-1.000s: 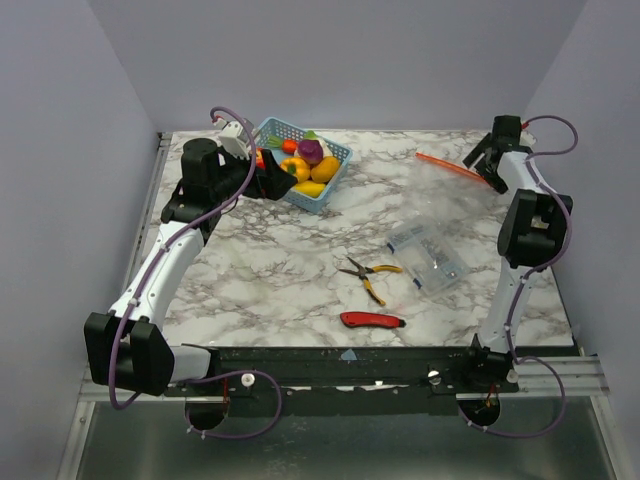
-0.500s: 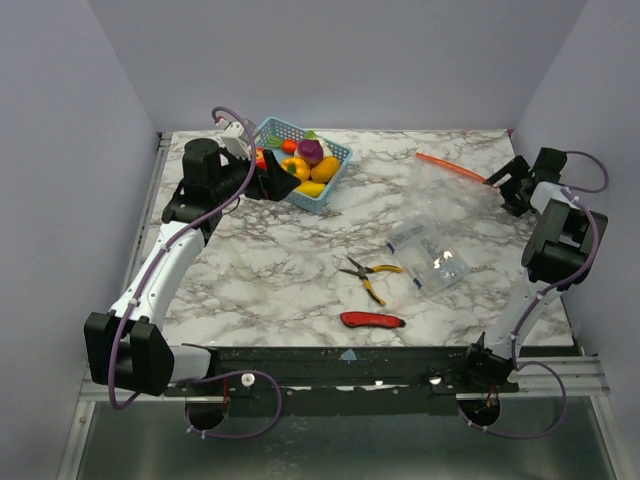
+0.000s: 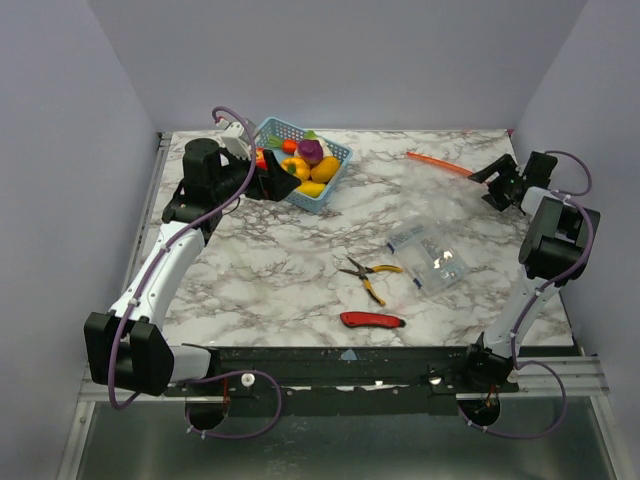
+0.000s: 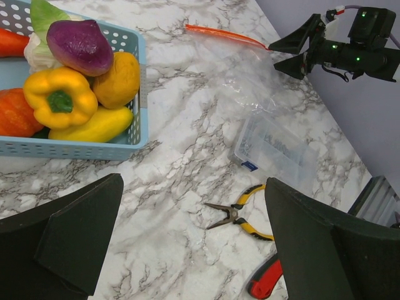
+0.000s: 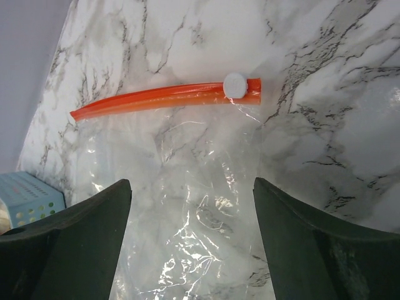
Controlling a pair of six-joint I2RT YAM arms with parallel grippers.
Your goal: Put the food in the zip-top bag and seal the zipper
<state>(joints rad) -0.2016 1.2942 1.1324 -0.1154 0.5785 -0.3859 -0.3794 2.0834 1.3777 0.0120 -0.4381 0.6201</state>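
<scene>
My right pincer (image 5: 192,187) is spread, holding nothing, over the zip-top bag (image 5: 206,162). The bag lies flat on the counter (image 5: 325,56), its zipper (image 5: 156,97) across the upper middle of my wrist view. My left pincer (image 4: 194,187) is spread too, near the food (image 4: 69,94) heaped in the blue basket (image 4: 141,81) at upper left.

Top view: high above the near edge, covers the whole desk (image 3: 300,270). Left wrist looks across from the left side. Right wrist sits close over the far-right corner; both show the zip-top bag (image 5: 187,187).

Even, bright light; soft shadows; glints on the zip-top bag (image 5: 187,212)
</scene>
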